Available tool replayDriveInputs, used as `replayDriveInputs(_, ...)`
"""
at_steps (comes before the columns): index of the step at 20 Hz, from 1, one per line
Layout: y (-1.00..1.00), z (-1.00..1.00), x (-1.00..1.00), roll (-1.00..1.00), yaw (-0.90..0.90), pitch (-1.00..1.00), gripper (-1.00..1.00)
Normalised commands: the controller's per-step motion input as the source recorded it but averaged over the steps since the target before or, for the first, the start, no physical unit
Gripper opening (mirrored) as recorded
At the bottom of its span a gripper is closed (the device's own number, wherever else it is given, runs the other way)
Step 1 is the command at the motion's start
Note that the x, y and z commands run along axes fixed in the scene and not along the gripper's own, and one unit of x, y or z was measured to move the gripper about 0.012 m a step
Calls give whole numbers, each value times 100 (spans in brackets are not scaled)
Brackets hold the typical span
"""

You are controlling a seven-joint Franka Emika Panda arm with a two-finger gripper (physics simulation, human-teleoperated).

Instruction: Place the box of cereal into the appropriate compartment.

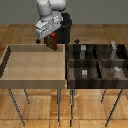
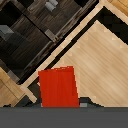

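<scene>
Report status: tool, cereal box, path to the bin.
Tool shut on the cereal box, lifted above the light tray's far corner. Dark bin alongside, towards the exterior view's right. Nothing seen blocking between.

This is a simulated test room for a robot, not a real home or shop. All surfaces look rendered and flat. A white robot arm (image 1: pixel 50 10) stands on a dark base behind two trays on thin metal legs: a light-wood tray (image 1: pixel 32 62) and a dark wooden bin (image 1: pixel 97 65) with four cells. The floor (image 1: pixel 100 107) is wooden parquet, with no other furniture.
</scene>
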Motion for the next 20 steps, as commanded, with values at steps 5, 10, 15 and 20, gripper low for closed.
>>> replayDriveInputs(5, 100, 0, 0, 0, 0, 0, -100)
replayDriveInputs(10, 100, 0, 0, 0, 0, 0, -100)
replayDriveInputs(15, 100, 0, 0, 0, 0, 0, -100)
replayDriveInputs(20, 100, 0, 0, 0, 0, 0, -100)
